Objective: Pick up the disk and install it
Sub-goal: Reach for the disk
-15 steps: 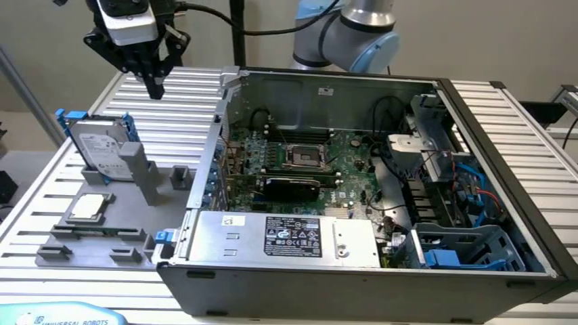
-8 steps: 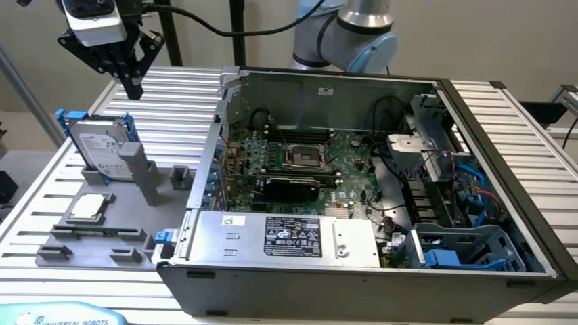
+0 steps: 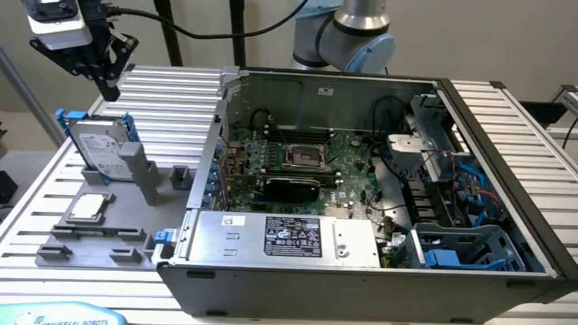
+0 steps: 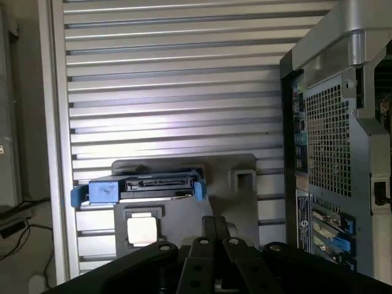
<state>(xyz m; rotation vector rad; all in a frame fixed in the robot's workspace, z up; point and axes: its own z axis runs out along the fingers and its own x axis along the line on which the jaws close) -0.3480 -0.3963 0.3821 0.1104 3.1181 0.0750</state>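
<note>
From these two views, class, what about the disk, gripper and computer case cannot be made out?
1. Disk: label print too small, exterior view; lower end hidden behind the grey holder.
2. Gripper: its mount cut off by the exterior view's upper edge.
3. Computer case: power supply label print too small.

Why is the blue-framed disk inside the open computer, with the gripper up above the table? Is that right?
No. The exterior view shows the disk standing in the grey holder on the table, beside the open computer, not inside it. The gripper is up above the table.
</note>
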